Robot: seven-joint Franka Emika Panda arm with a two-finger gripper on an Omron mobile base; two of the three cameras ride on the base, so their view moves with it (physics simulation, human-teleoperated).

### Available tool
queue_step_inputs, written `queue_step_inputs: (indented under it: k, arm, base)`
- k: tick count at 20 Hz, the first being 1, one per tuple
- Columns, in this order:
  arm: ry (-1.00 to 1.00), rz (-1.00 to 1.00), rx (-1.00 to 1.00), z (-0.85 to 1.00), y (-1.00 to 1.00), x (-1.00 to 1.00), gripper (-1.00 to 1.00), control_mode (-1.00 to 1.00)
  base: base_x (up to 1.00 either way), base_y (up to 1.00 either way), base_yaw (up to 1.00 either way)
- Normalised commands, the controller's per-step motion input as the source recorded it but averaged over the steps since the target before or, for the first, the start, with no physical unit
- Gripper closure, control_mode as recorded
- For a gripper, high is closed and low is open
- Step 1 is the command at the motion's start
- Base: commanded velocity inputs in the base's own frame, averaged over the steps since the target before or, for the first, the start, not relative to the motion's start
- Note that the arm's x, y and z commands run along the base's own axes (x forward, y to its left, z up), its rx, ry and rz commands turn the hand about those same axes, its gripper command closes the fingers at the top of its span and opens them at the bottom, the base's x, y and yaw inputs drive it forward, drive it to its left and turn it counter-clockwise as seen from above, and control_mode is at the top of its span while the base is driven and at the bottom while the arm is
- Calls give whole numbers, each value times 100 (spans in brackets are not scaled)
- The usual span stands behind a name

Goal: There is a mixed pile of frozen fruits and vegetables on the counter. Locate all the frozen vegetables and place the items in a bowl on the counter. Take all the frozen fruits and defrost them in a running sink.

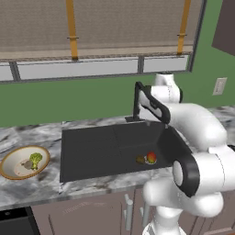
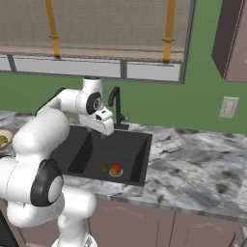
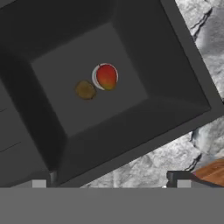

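Observation:
The red-orange fruit point(image 1: 150, 158) point(image 2: 116, 169) point(image 3: 106, 76) lies on the floor of the black sink point(image 1: 92, 147) point(image 2: 123, 144) point(image 3: 65, 52). The small brown fruit point(image 1: 140, 159) point(image 2: 103, 168) point(image 3: 85, 90) sits just beside it. On the counter point(image 1: 36, 188) left of the sink stands the tan-rimmed bowl point(image 1: 16, 163), holding the green broccoli point(image 1: 36, 159) and the brownish-grey lump point(image 1: 27, 164). My gripper point(image 2: 103, 131) point(image 3: 109, 181) hangs open and empty above the sink's back edge, close to the black faucet point(image 2: 116, 103), well above both fruits.
A wide stretch of marble counter point(image 2: 193, 164) runs right of the sink. A wall outlet point(image 2: 228, 107) sits on the green wall, with a dark upper cabinet point(image 2: 231, 43) at the right. Brown cabinet doors with metal handles point(image 1: 126, 211) are below the counter.

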Motion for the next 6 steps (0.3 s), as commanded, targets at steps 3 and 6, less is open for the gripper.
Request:
queue_step_inputs:
  k: [3,6]
  arm:
    - [0,-17,5,100,0,-67,-100,-100]
    - [-7,-15,14,92,0,-100,-100,-100]
  base:
    - [0,0,0]
    - [0,0,0]
